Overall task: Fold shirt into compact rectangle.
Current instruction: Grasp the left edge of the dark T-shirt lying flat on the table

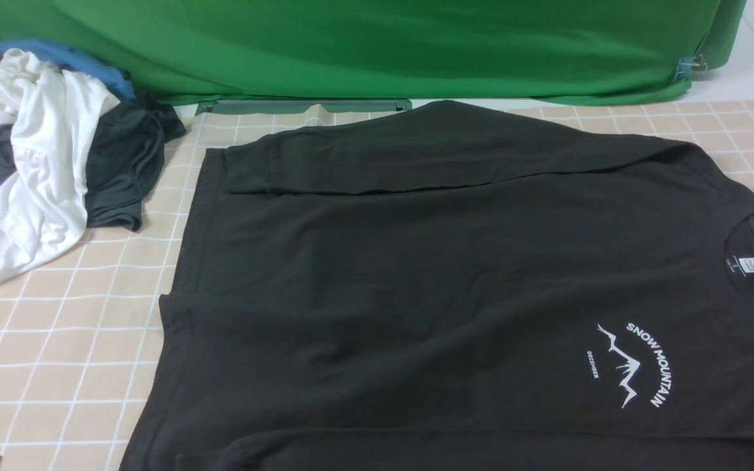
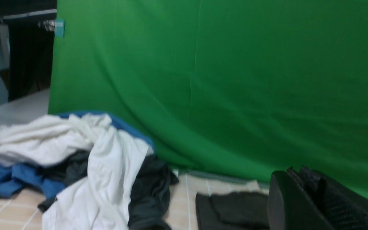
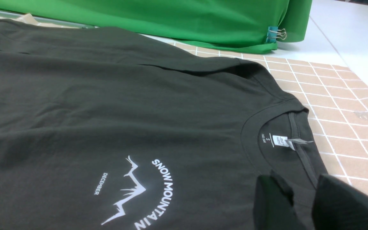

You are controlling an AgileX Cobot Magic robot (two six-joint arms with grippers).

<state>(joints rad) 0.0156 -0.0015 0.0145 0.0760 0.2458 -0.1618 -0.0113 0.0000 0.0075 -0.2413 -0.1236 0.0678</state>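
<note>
Spread flat over the tan grid-printed table (image 1: pixel 56 340): soft matte black knit shirt (image 1: pixel 416 294), ribbed collar at 3 o'clock, sleeve folded across at 12. Just above collar, right hand (image 3: pixel 299 182), partly apart, empty. Near hem at 9 o'clock, left hand (image 2: pixel 294 179), pinched closed, empty.

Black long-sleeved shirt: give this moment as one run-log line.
black long-sleeved shirt flat on checked cloth, far sleeve folded in | left gripper shut | right gripper open near collar
</note>
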